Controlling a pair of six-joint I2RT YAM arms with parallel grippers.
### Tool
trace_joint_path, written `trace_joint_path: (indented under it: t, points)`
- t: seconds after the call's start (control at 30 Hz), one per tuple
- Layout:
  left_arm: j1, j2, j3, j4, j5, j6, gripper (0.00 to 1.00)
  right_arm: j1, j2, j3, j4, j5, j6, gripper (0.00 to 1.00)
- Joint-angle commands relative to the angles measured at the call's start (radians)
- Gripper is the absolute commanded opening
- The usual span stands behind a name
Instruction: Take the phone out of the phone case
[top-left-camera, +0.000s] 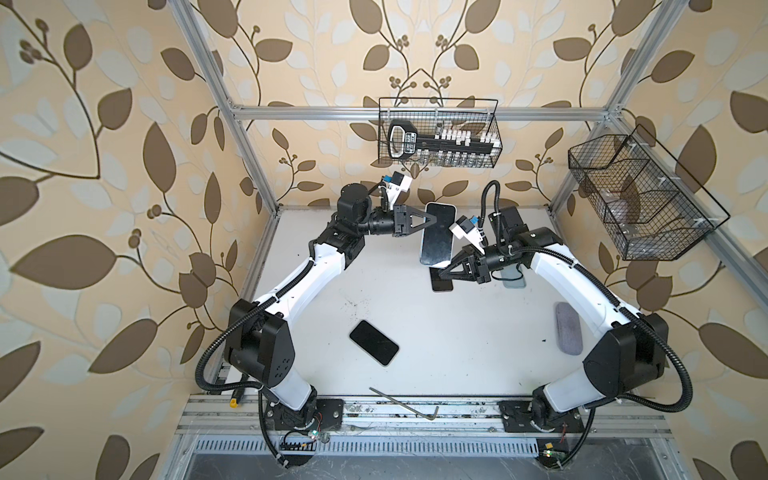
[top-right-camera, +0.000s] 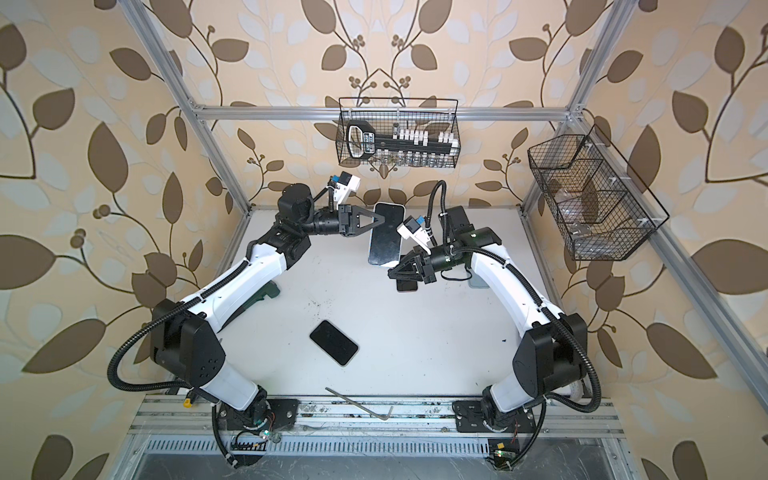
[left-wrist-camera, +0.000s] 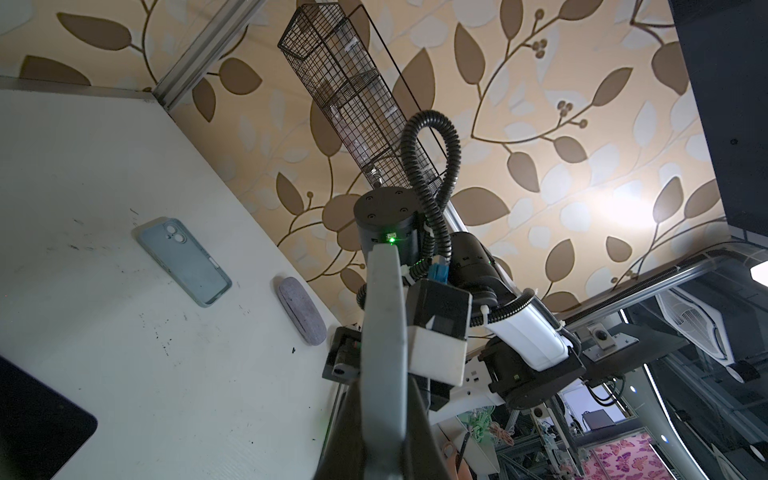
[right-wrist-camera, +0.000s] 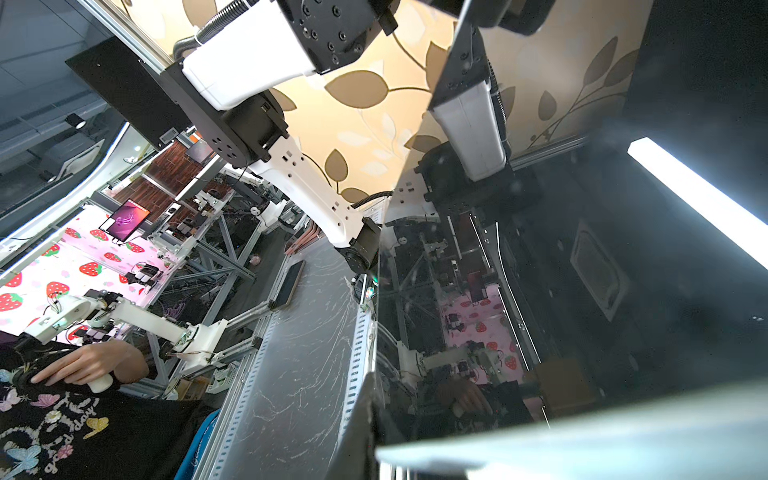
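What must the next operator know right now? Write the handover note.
Left gripper: shut on the phone, at a side edge near its far end.
Right gripper: shut on the same phone's near end.
Where: the phone is held up above the table, inside its light case. An empty case and a bare black phone lie on the table.
Done: cased phone lifted by both arms.
Left: work the case off and free the phone.
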Motion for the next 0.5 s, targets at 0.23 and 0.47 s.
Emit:
trace_joint_path:
  t: [0.23, 0.47]
  points:
    - [-0.013, -0.045, 0.012, 0.088, 0.028, -0.035, 0.0, -0.014, 0.018, 0.037, -0.018, -0.039, -0.059, 0.17]
    - [-0.014, -0.043, 0.009, 0.087, 0.028, -0.029, 0.0, -0.025, 0.015, 0.038, -0.019, -0.061, -0.06, 0.18]
